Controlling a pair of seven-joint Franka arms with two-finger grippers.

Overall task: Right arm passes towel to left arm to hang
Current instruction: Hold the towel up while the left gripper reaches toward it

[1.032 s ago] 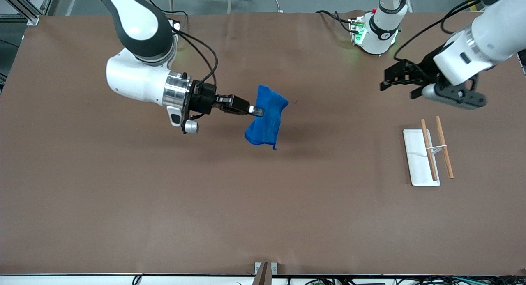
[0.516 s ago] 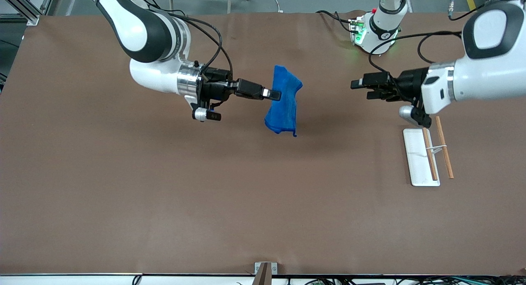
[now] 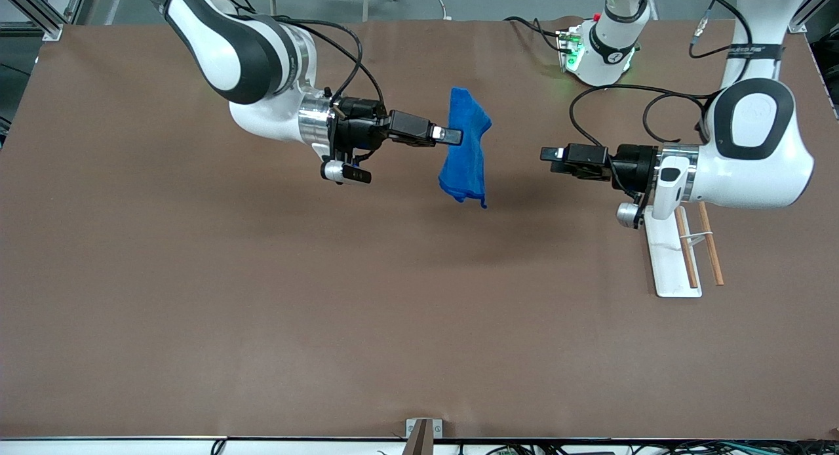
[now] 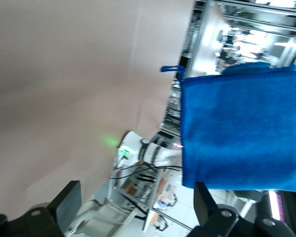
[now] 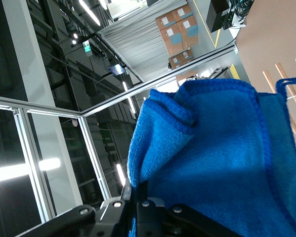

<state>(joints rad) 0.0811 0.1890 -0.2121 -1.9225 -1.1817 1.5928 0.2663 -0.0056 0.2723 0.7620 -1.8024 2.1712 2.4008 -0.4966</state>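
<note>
The towel [image 3: 467, 152] hangs mid-air over the table [image 3: 328, 311], pinched at its edge by the right tool [image 3: 451, 136]. The left tool [image 3: 548, 155] faces it, fingers spread wide, holding nothing. Risk I see: the floppy cloth swings, so the left tool closes on air. No readable writing anywhere.

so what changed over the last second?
The right end effector carried the bright blue microfibre towel toward the left arm's end, still clamped. The left end effector swung in level, pointing at it, not touching. The white tray with two wooden rods stayed put.
</note>
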